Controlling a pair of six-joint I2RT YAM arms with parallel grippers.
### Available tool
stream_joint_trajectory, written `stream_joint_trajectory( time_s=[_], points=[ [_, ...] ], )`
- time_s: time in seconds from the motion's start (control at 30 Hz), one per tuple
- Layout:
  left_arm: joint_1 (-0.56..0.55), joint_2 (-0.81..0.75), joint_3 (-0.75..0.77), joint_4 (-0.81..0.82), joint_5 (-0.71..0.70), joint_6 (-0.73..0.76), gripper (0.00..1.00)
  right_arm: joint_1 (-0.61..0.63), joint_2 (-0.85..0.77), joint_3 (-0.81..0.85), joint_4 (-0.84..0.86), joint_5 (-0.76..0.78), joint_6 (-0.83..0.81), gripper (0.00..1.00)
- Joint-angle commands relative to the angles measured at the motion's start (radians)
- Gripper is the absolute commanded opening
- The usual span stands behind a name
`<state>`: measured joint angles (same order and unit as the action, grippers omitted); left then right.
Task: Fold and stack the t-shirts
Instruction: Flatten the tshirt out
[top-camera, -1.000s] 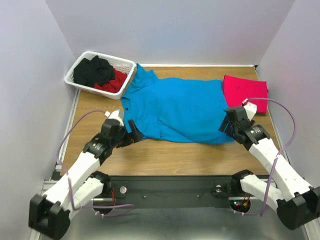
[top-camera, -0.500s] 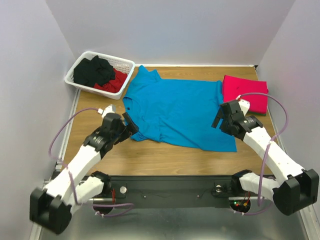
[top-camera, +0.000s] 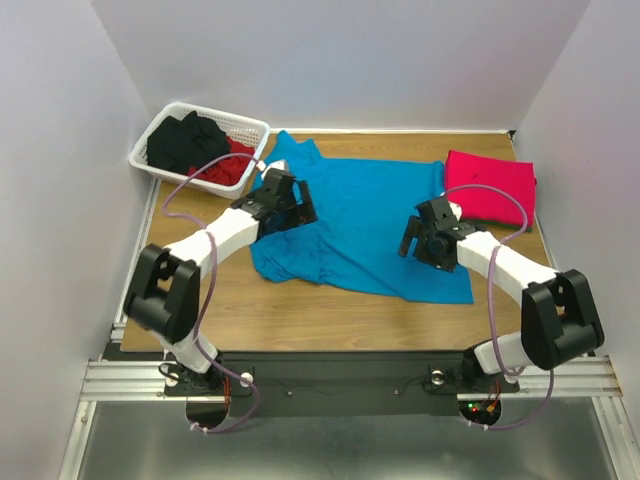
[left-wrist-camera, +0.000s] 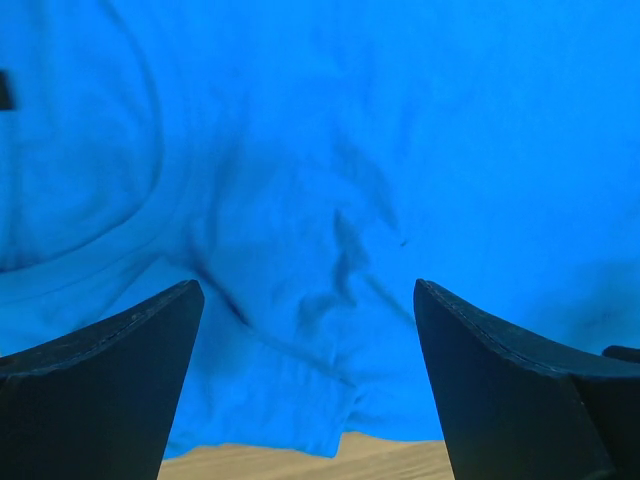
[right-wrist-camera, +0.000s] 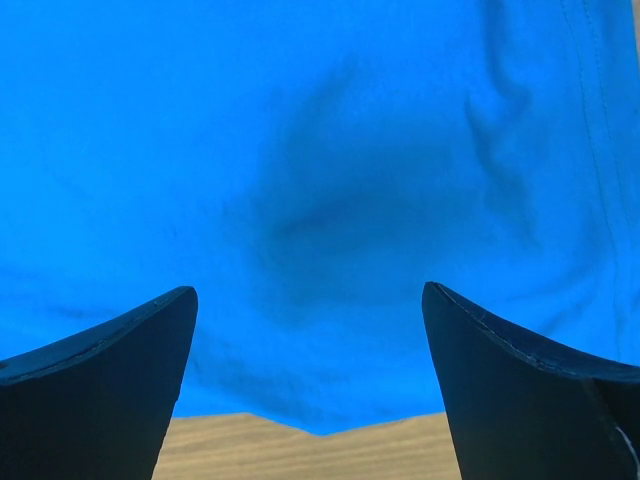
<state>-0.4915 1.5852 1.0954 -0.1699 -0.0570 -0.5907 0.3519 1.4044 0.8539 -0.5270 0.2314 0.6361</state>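
Left fingers (left-wrist-camera: 100, 390) and right fingers (right-wrist-camera: 520, 390) are wide open and empty over the blue t-shirt (top-camera: 360, 225), spread on the worktop (top-camera: 330, 310). Pinch just 1 wrinkle and the fold probably goes crooked.

1. You are looking at a turquoise t-shirt (top-camera: 360, 215) whose collar side is lying hidden under the left gripper (top-camera: 298, 205).
2. The right gripper (top-camera: 412, 235) is covering part of its hem side.
3. In both wrist views the shirt is running past the frame edges, and the bottom edge is cutting off the fingers (left-wrist-camera: 100, 390).
4. In the basket (top-camera: 255, 125), black and red cloth (top-camera: 195, 145) is lying too bunched to identify.
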Motion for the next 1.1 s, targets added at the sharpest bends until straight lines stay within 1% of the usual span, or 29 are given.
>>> stream_joint_trajectory(
  time_s=[0.0, 0.07, 0.17, 0.27, 0.33, 0.47, 0.5, 0.57, 0.6, 0.63, 0.67, 0.73, 0.77, 0.83, 0.9, 0.97, 1.0, 1.07],
  points=[
    [-0.033, 0.102, 0.122, -0.092, -0.09, 0.062, 0.98, -0.008, 0.025, 0.007, 0.082, 0.031, 0.017, 1.0],
    [-0.038, 0.152, 0.136, -0.098, -0.081, 0.057, 0.98, -0.014, 0.041, -0.007, 0.1, 0.019, 0.02, 1.0],
    [-0.062, 0.177, 0.127, -0.098, -0.066, 0.046, 0.98, -0.028, 0.074, -0.03, 0.104, 0.0, 0.027, 1.0],
    [-0.084, 0.165, 0.072, -0.097, -0.078, 0.034, 0.98, -0.048, 0.085, -0.055, 0.107, -0.013, 0.034, 1.0],
    [-0.082, 0.141, 0.005, -0.1, -0.072, 0.006, 0.98, -0.056, 0.082, -0.068, 0.108, -0.02, 0.039, 1.0],
    [-0.091, 0.02, -0.141, -0.114, -0.052, -0.058, 0.98, -0.079, 0.073, -0.099, 0.11, -0.026, 0.042, 1.0],
    [-0.094, -0.061, -0.207, -0.112, -0.047, -0.085, 0.98, -0.086, 0.071, -0.11, 0.113, -0.026, 0.046, 1.0],
    [-0.098, -0.147, -0.274, -0.111, -0.032, -0.106, 0.98, -0.094, 0.076, -0.118, 0.113, -0.024, 0.053, 1.0],
    [-0.098, -0.222, -0.334, -0.114, 0.003, -0.116, 0.98, -0.096, 0.077, -0.122, 0.113, -0.026, 0.056, 1.0],
    [-0.099, -0.256, -0.362, -0.123, 0.02, -0.126, 0.98, -0.097, 0.079, -0.13, 0.114, -0.024, 0.06, 1.0],
    [-0.099, -0.321, -0.414, -0.164, 0.017, -0.15, 0.96, -0.1, 0.082, -0.134, 0.116, -0.023, 0.063, 1.0],
    [-0.101, -0.376, -0.452, -0.213, -0.007, -0.204, 0.94, -0.106, 0.082, -0.141, 0.117, -0.021, 0.065, 1.0],
    [-0.099, -0.419, -0.475, -0.242, -0.051, -0.228, 0.93, -0.111, 0.081, -0.142, 0.119, -0.023, 0.063, 1.0],
    [-0.099, -0.448, -0.47, -0.33, -0.081, -0.248, 0.93, -0.113, 0.079, -0.147, 0.122, -0.024, 0.063, 1.0],
    [-0.101, -0.484, -0.428, -0.362, -0.089, -0.252, 0.93, -0.113, 0.079, -0.148, 0.125, -0.027, 0.06, 1.0],
    [-0.102, -0.514, -0.399, -0.359, -0.08, -0.241, 0.93, -0.116, 0.076, -0.15, 0.125, -0.026, 0.054, 1.0],
    [-0.102, -0.536, -0.373, -0.341, -0.099, -0.229, 0.94, -0.116, 0.074, -0.15, 0.124, -0.032, 0.05, 1.0],
    [-0.102, -0.533, -0.341, -0.332, -0.145, -0.224, 0.98, -0.116, 0.071, -0.15, 0.125, -0.035, 0.045, 1.0]
  ],
)
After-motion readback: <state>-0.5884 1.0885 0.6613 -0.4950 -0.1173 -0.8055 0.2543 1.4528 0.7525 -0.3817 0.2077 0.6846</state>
